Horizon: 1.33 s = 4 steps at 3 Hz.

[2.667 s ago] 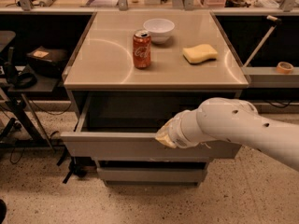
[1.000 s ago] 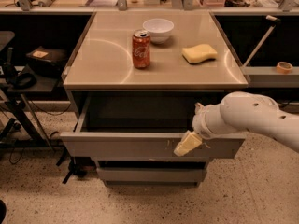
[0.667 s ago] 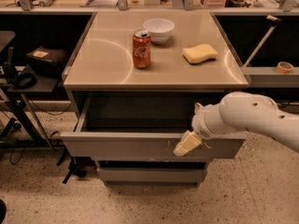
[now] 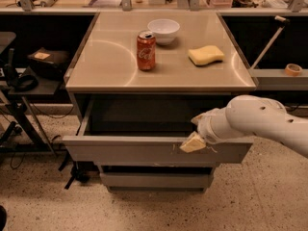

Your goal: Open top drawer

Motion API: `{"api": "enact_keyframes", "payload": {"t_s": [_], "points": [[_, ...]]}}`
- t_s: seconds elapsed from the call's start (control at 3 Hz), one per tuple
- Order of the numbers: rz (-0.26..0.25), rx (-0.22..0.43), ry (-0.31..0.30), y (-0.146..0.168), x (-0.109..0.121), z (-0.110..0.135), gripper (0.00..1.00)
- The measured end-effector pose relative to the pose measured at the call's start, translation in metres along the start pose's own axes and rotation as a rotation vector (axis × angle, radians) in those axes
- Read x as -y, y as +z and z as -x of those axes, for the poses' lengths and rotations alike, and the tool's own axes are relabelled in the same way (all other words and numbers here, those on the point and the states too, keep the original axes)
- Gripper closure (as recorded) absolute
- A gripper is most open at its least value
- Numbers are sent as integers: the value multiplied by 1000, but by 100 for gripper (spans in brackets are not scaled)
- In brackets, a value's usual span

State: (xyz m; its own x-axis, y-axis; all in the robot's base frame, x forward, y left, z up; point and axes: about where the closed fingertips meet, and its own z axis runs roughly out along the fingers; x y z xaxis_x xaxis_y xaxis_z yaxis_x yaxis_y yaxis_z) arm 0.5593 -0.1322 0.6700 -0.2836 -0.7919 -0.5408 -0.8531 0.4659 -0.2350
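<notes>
- White arm [image 4: 262, 119] reaches in from the right edge, rising toward the left, then bending down at the wrist.
- Gripper [image 4: 194, 142] (cream-coloured) hangs below the wrist [image 4: 211, 127], right of centre, angled down-left.

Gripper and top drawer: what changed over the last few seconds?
The gripper slid to the right in view along the upper edge of the top drawer, then held there for the last second. The drawer stayed pulled out as before; can, bowl and sponge on the table did not move.

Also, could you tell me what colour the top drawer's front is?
The top drawer is grey with white scuffs, in the camera view; the gripper is at its front.
</notes>
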Motion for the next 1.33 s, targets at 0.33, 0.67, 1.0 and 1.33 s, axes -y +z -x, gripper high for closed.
{"api": "enact_keyframes", "payload": {"t_s": [0.33, 0.67, 1.0, 1.33], "points": [[0, 0, 0, 0, 0, 0, 64], [0, 0, 0, 0, 0, 0, 88], [-16, -29, 10, -9, -11, -5, 100], [-16, -29, 10, -11, -10, -3, 100]]}}
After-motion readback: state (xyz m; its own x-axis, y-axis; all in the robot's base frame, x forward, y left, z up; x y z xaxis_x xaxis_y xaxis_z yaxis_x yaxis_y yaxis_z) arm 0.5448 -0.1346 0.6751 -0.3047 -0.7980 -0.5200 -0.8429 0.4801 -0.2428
